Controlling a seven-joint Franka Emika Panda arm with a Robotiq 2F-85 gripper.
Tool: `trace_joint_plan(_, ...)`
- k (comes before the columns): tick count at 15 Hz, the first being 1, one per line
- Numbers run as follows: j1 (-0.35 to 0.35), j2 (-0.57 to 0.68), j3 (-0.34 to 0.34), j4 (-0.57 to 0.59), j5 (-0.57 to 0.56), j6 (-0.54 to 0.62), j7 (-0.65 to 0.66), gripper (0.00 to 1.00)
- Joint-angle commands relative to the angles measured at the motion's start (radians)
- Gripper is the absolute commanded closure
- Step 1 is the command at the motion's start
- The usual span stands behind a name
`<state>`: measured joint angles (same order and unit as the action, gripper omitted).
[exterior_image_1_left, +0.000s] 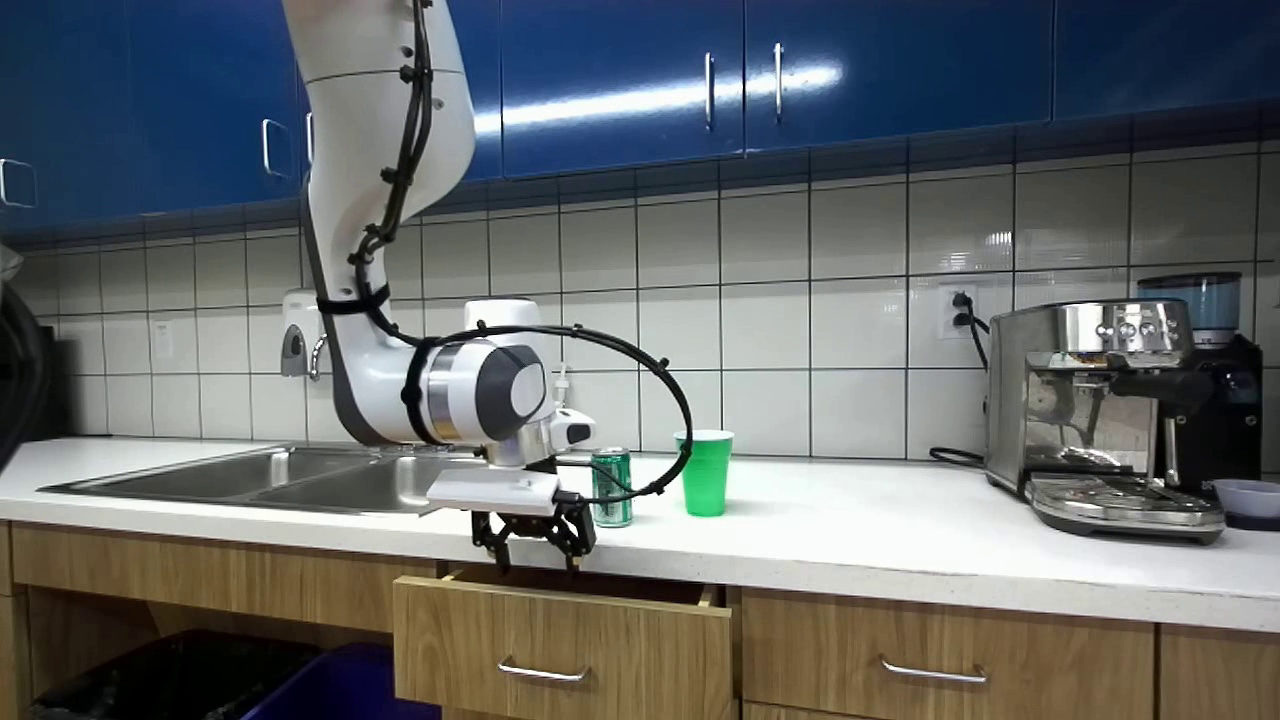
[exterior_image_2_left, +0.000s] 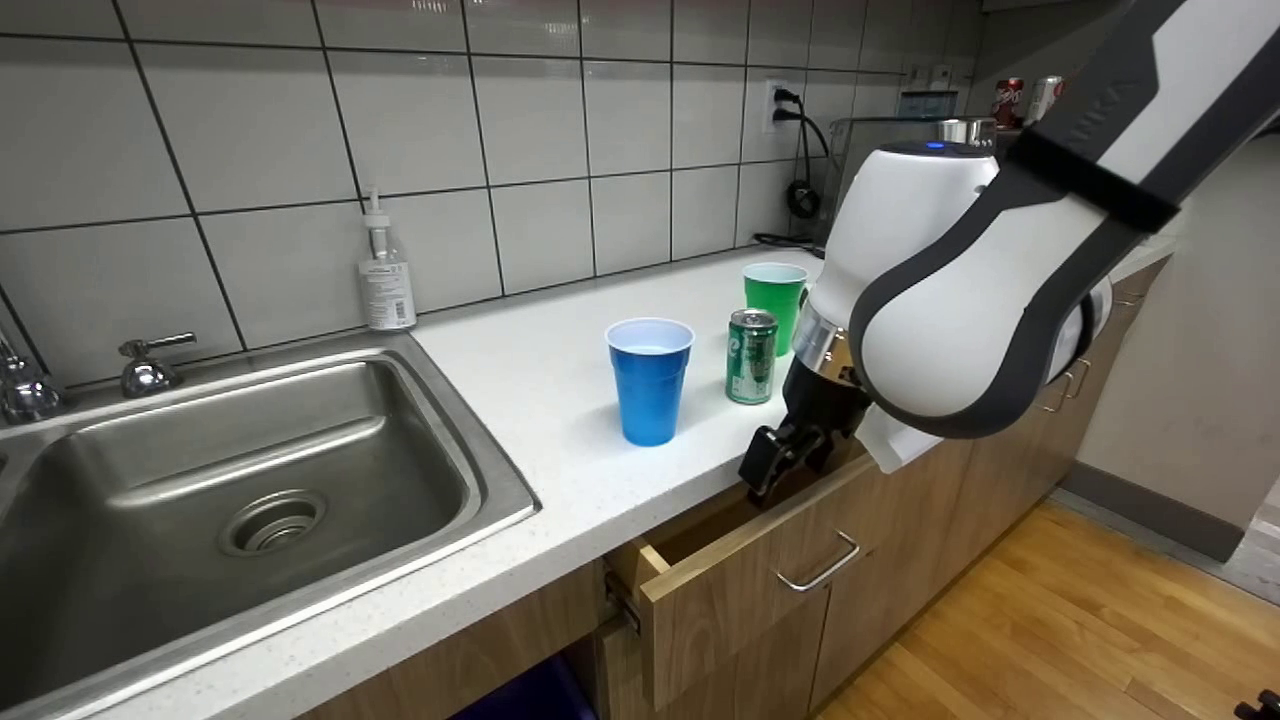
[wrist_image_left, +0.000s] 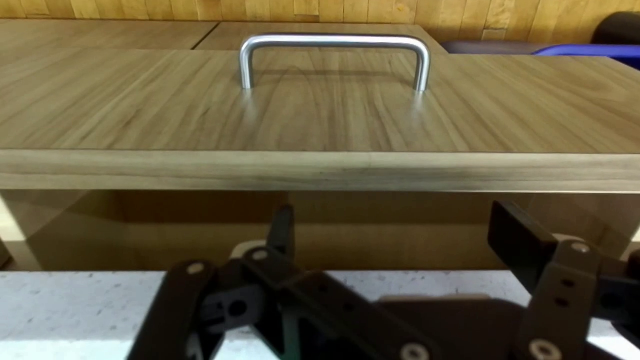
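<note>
My gripper (exterior_image_1_left: 538, 568) is open with its fingers pointing down, and nothing is between them. It hangs over the pulled-out wooden drawer (exterior_image_1_left: 640, 640), near the counter's front edge; this also shows in an exterior view (exterior_image_2_left: 787, 480). In the wrist view the fingertips (wrist_image_left: 392, 225) lie over the dark drawer opening, with the drawer front and its metal handle (wrist_image_left: 332, 41) beyond. The visible drawer floor shows no object. A green can (exterior_image_2_left: 750, 358) stands upright on the counter beside the gripper. A green cup (exterior_image_2_left: 775, 300) stands behind the can, and a blue cup (exterior_image_2_left: 650, 385) stands nearer the sink.
A double metal sink (exterior_image_2_left: 500, 480) is set in the white counter (exterior_image_1_left: 850, 530). A soap bottle (exterior_image_2_left: 387, 285) stands by the wall. An espresso machine (exterior_image_1_left: 1085, 400) and a grinder (exterior_image_1_left: 1225, 400) stand at the far end. Blue cabinets (exterior_image_1_left: 620, 90) hang above. A purple-blue bin (exterior_image_1_left: 350, 690) sits below.
</note>
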<state>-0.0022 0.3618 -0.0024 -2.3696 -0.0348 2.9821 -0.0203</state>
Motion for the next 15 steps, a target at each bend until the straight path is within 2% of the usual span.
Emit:
trace_joint_plan(1,-0.015,0.029,0.005,0.037,0.004,0.004,-0.019,0.00)
trace_joint_plan(10,-0.008,0.069,-0.010,0.067,-0.002,0.004,-0.010,0.00)
trace_joint_plan(15,-0.048,0.082,0.041,0.063,0.026,-0.001,-0.039,0.00)
